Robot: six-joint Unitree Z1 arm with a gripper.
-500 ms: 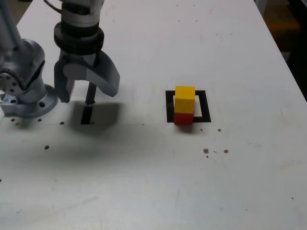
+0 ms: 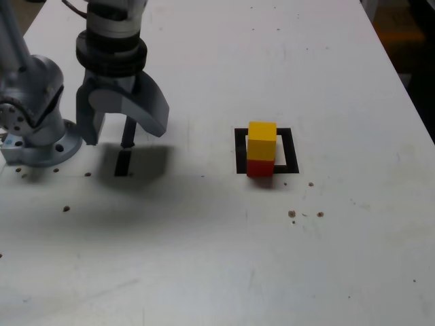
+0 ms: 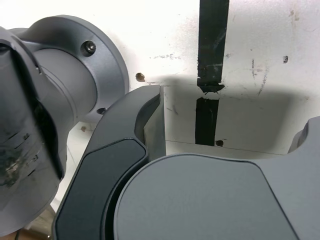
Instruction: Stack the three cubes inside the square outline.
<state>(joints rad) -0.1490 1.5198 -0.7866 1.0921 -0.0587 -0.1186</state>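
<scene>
At the exterior view's left, the robot's hand (image 2: 111,138) hung above the white table (image 2: 204,258) with its jaws spread wide and nothing between them, over a short black tape strip (image 2: 123,163), probably parked clear of the stack. Toward the right, a yellow cube (image 2: 262,140) sat squarely on a red cube (image 2: 259,167), touching, the pair upright with its long axis vertical, inside the black square outline (image 2: 239,151) near its front edge. No green cube showed.

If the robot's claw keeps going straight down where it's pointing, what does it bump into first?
Probably the black tape strip on the white table. The open gripper hangs right above it; no cube is under it.
</scene>
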